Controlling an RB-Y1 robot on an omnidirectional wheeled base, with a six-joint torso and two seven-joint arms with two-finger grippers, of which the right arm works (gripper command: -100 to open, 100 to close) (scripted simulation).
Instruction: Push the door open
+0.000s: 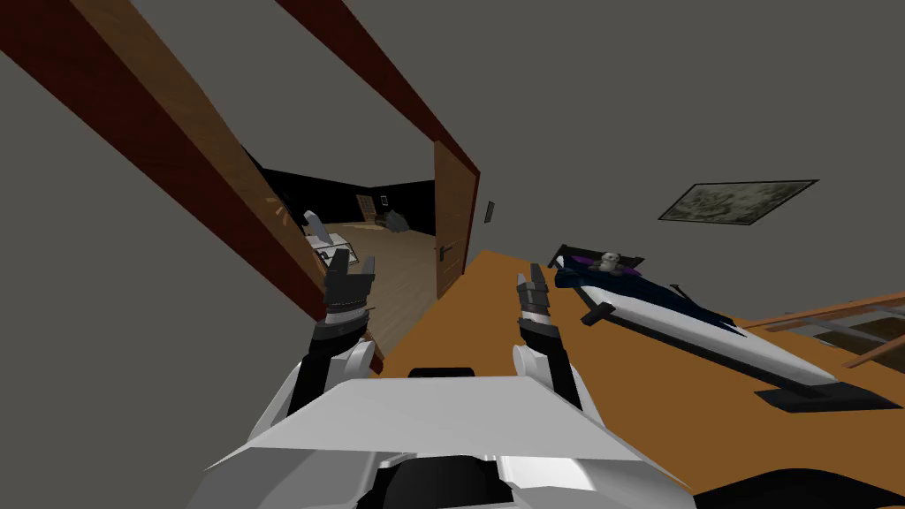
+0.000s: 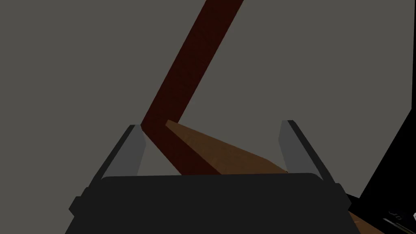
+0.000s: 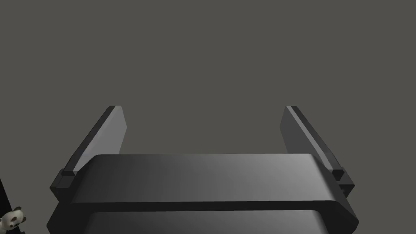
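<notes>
Both sets of jaws stand wide open and hold nothing. The left jaws' thin grey fingers (image 2: 131,148) are spread about a third of the wrist view apart, and the right jaws' fingers (image 3: 106,130) the same, facing a flat grey wall (image 3: 211,61). Between the left blades show a dark red strip of door frame (image 2: 183,81) and, beside it, a wedge of brown wood grain, the open left door leaf. In the head view the left jaws hang just beside that leaf's lower end, and the right jaws hang over the orange floor (image 1: 495,336), well apart from the frame.

Past the jaws, the door's right leaf is a flat brown slab with a wood grain, its long axis upright. It stands closed in the right half of the doorway, in line with the wall, its broad face toward my side. A small dark lever handle (image 1: 443,252) sits low by the edge nearer me. Through the gap lies a paler plank floor (image 1: 389,265), then a black area (image 1: 406,190).

Off to the right is a bed (image 1: 698,331) with a white and dark blue cover, a grey plush toy (image 1: 608,260) at its head, and a framed picture (image 1: 735,201) on the wall.
</notes>
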